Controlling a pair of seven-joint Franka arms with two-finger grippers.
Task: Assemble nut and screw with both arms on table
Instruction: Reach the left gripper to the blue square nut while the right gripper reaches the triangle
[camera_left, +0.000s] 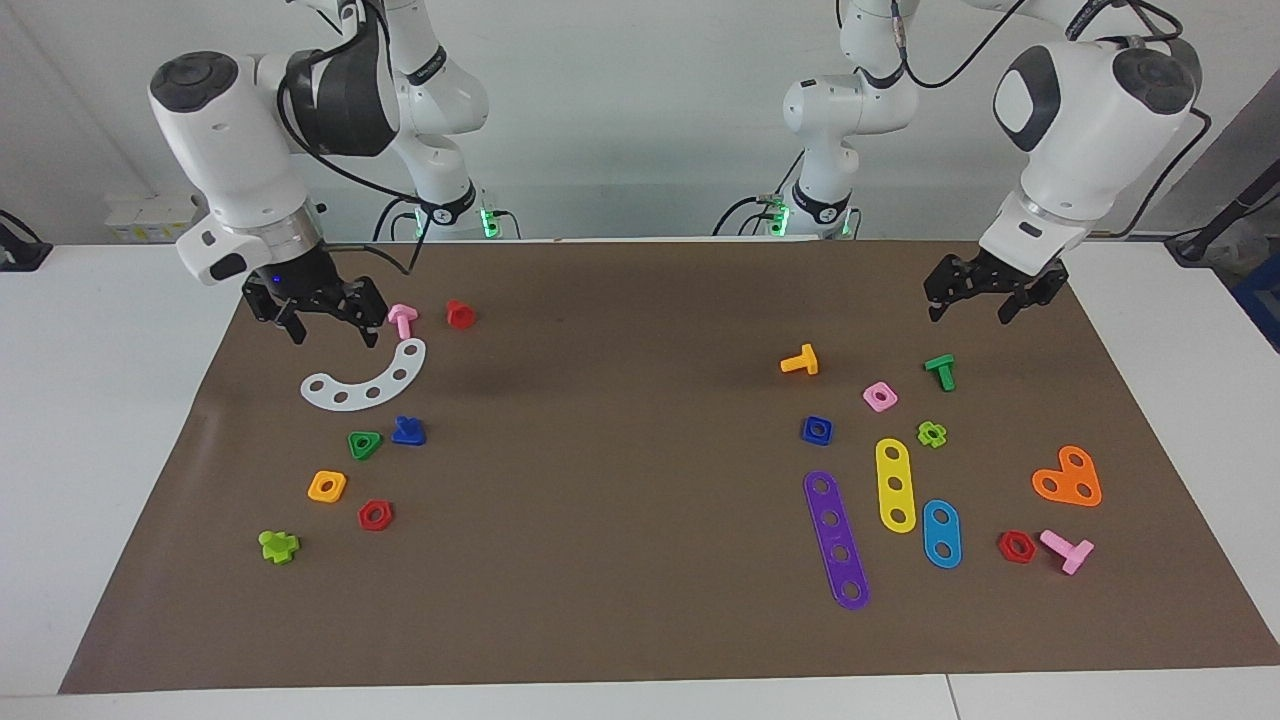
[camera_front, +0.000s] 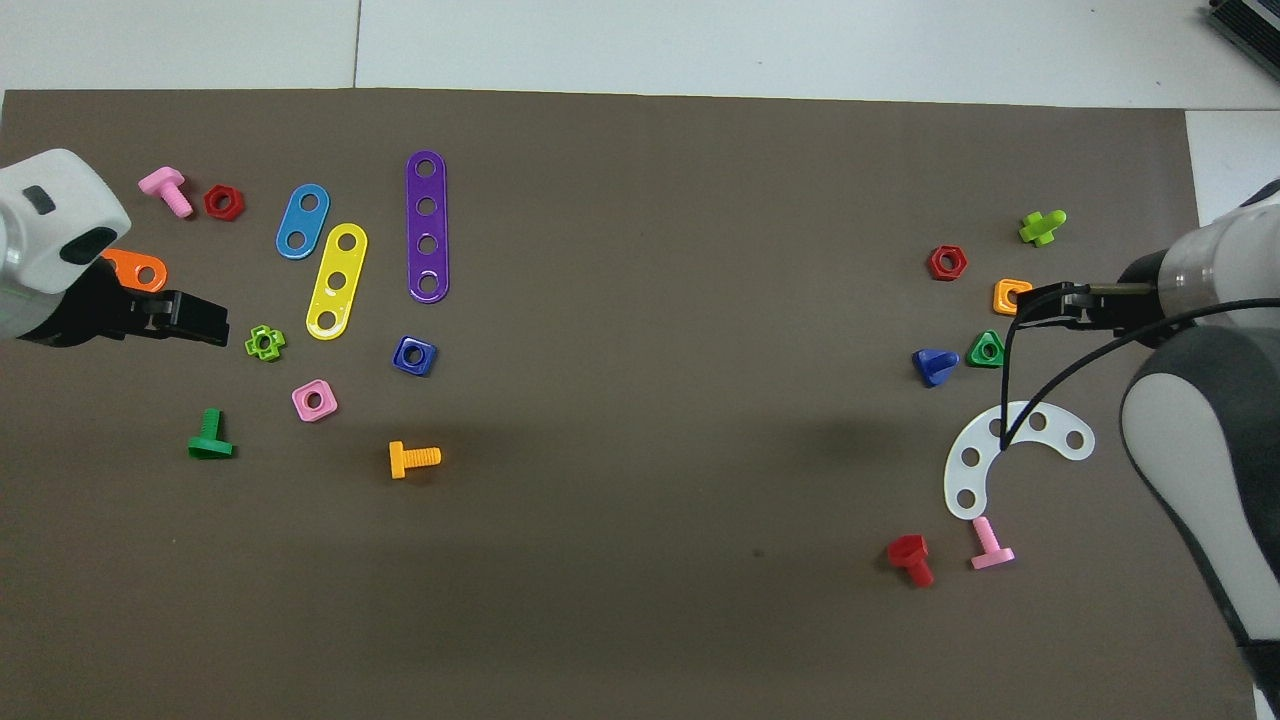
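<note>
The blue square nut (camera_left: 817, 430) (camera_front: 414, 355) lies on the brown mat (camera_left: 620, 520) toward the left arm's end. The blue screw (camera_left: 408, 432) (camera_front: 935, 365) with a triangular head lies toward the right arm's end, beside a green triangular nut (camera_left: 364, 444). My right gripper (camera_left: 332, 330) (camera_front: 1040, 300) hangs open and empty above the mat, near the green triangular nut. My left gripper (camera_left: 970, 312) (camera_front: 195, 320) hangs open and empty above the mat near a green screw (camera_left: 940, 371).
Near the blue nut lie a pink nut (camera_left: 879, 396), an orange screw (camera_left: 800, 361), and purple (camera_left: 836, 538), yellow (camera_left: 895, 484) and blue strips (camera_left: 941, 533). Near the blue screw lie an orange nut (camera_left: 327, 486), a red nut (camera_left: 375, 514), and pink (camera_left: 402, 320) and red screws (camera_left: 459, 314).
</note>
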